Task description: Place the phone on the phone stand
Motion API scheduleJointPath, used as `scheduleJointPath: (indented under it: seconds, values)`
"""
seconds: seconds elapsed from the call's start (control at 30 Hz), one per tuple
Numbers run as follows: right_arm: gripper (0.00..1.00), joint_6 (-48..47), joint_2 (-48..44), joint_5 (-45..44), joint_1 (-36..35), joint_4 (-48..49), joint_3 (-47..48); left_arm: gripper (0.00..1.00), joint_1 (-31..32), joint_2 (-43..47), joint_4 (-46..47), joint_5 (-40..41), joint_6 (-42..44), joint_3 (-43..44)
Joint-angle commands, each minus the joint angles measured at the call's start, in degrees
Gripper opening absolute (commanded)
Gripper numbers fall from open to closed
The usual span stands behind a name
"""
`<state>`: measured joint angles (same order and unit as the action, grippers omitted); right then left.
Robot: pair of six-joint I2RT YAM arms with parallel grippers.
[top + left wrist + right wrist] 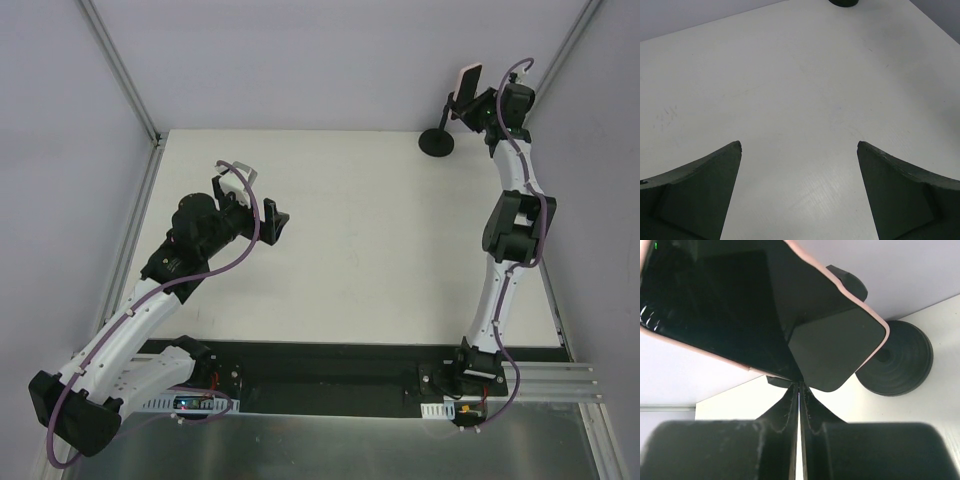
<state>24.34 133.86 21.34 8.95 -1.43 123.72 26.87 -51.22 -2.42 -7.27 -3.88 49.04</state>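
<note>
The white table (380, 270) fills most of the top view. The left arm (130, 320) reaches in from 7 o'clock and ends over the table's 9 o'clock side, well apart from everything else. The right arm (515, 225) stretches from its base at 5 o'clock up to the far corner at 1 o'clock.

In that corner stands the phone stand (438, 142). Its round black disc base rests on the table's far edge, and its post rises toward the arm's wrist. The phone (467, 80) is up at the top of the post, off the table, tilted, with its pale pink edge showing. In the right wrist view its glossy black screen fills the upper frame. A black piece of the stand's top peeks out behind it at 1 o'clock, and the disc base lies at 3 o'clock below it. I cannot tell whether the phone is fully seated in the holder.

The right gripper (799, 385) has its fingers (850, 450) pressed nearly together with only a thin slit between them, and the tips come right up to the phone's lower edge. I cannot tell whether they touch it.

The left gripper (799, 146) has its fingers (705, 185) spread wide over bare tabletop, pinching nothing. The edge of the stand's base shows at 12 o'clock in that view.
</note>
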Motion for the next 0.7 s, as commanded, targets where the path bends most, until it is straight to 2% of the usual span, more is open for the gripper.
scheduleJointPath:
  seconds: [0.0, 0.13, 0.3, 0.67]
  values:
    - [0.04, -2.09, 2.71, 0.37, -1.74, 0.81, 5.91, 0.98, -0.95, 0.16, 1.45, -0.55, -0.87, 2.2]
    - [0.04, -1.14, 6.14, -0.25, -2.97, 1.17, 10.03, 0.98, -0.95, 0.16, 1.45, -0.64, -0.78, 2.2]
    - [0.04, -0.61, 6.59, -2.09, -4.91, 3.72, 10.14, 0.98, -1.12, 0.07, 1.36, -0.47, -0.78, 2.12]
    - [0.05, -1.13, 1.4, -3.76, -6.4, 7.94, 0.91, 0.98, -1.03, 0.51, 1.36, -0.64, -0.69, 2.2]
